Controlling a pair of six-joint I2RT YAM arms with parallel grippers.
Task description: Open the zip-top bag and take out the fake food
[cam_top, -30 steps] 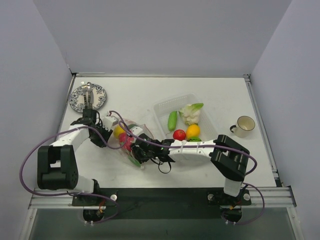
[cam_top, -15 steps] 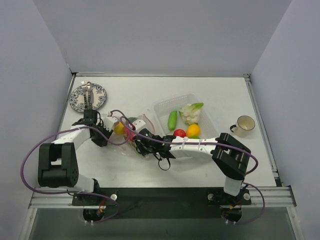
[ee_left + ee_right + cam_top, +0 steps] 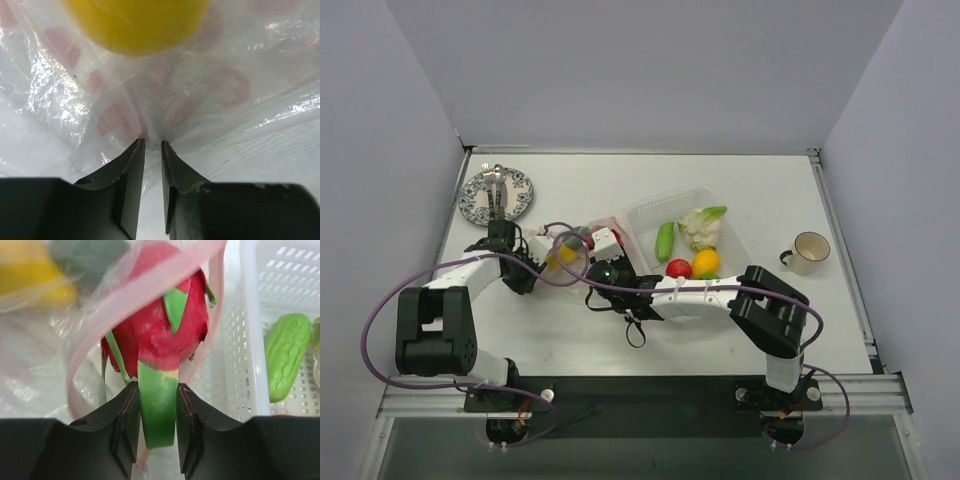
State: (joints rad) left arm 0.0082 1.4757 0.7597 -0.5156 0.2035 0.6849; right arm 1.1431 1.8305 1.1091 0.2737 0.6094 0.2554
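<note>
The zip-top bag [image 3: 568, 256] lies crumpled between my two grippers, left of the white tray [image 3: 638, 214]. My right gripper [image 3: 153, 385] is shut on the green stalk of a red dragon fruit [image 3: 160, 325], which sticks halfway out of the bag's pink zip mouth [image 3: 90, 335]. A yellow piece [image 3: 140, 22] and a dark green piece [image 3: 85, 255] remain inside the bag [image 3: 215, 95]. My left gripper [image 3: 153, 144] pinches a fold of the bag's plastic between nearly closed jaws. From above, the left gripper [image 3: 534, 262] is at the bag's left and the right gripper [image 3: 599, 258] at its right.
The tray holds a cauliflower [image 3: 700, 226], a green pod [image 3: 665, 240], a red piece [image 3: 678, 268] and an orange one [image 3: 706, 262]. A patterned plate [image 3: 472, 196] with cutlery sits far left. A mug [image 3: 810, 252] stands at the right.
My right gripper has drawn the dragon fruit away from the near edge toward the tray, and the bag has bunched up and shifted with it. The left jaws have narrowed.
</note>
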